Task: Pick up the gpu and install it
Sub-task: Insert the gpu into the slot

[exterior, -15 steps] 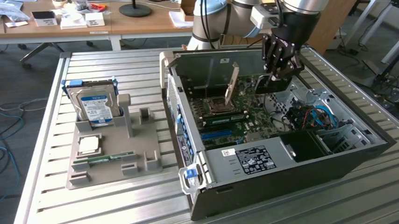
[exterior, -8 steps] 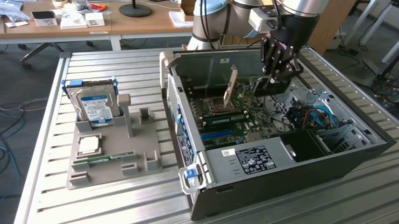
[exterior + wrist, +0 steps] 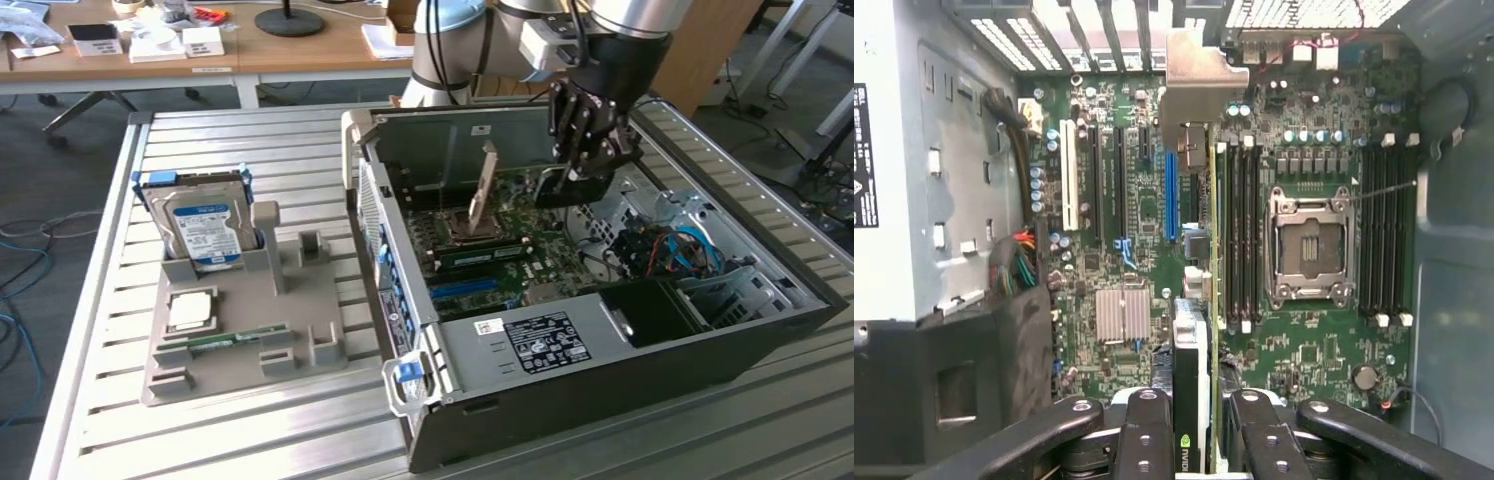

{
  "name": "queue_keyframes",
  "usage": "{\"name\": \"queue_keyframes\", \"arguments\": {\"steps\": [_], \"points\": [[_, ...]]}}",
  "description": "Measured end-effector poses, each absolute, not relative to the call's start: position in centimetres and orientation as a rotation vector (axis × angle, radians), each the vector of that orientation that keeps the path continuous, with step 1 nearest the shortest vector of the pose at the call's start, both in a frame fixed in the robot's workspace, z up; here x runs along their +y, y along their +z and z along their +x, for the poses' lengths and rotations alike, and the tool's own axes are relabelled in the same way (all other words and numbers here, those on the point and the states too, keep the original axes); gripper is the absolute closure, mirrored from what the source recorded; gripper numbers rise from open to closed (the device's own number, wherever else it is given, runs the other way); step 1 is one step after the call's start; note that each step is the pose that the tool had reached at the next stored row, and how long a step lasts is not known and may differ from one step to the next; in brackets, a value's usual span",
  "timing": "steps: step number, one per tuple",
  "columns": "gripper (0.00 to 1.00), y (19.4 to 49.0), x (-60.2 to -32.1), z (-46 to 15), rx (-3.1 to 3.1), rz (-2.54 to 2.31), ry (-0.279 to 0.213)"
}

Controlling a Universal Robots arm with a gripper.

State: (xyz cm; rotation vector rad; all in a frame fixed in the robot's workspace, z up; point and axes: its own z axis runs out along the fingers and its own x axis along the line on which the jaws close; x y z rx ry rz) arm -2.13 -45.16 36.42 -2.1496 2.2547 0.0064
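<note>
Inside the open computer case [image 3: 601, 370]: the gripper [image 3: 587, 170] reaches down from above, its black fingers [image 3: 1144, 440] closed against both faces of the gpu [image 3: 489, 185].

The gpu [image 3: 1192, 350]: in the wrist view we see it edge-on, a thin dark card with a green logo near the fingers. Its silvery end bracket points toward the slotted rear wall of the case. In the exterior view the bracket stands upright and pale above the board.

Position: the card hangs over the green motherboard [image 3: 1134, 200], running alongside a blue slot [image 3: 1170, 195]. The memory slots and the bare processor socket [image 3: 1309, 245] lie on its other side. We cannot tell whether its lower edge touches the board.

Also in the case: a small finned heatsink [image 3: 1122, 312], a labelled power supply [image 3: 541, 345] and blue cables [image 3: 681, 250].

Surface: the case sits on a table of grey metal slats [image 3: 200, 430]. On the exterior view's left, well apart from the case, a grey holder [image 3: 307, 345] keeps a silver hard drive [image 3: 207, 230] upright, and a narrow green memory stick [image 3: 220, 340] lies in it.

Room: wooden desks [image 3: 200, 55] behind, with boxes and a round lamp base on them.
</note>
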Motion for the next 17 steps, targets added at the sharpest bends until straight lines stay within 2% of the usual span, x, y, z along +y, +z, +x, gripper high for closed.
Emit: {"name": "queue_keyframes", "arguments": {"steps": [17], "points": [[0.73, 36.2, -45.2, -4.0, 2.256, -2.148, 0.006]]}}
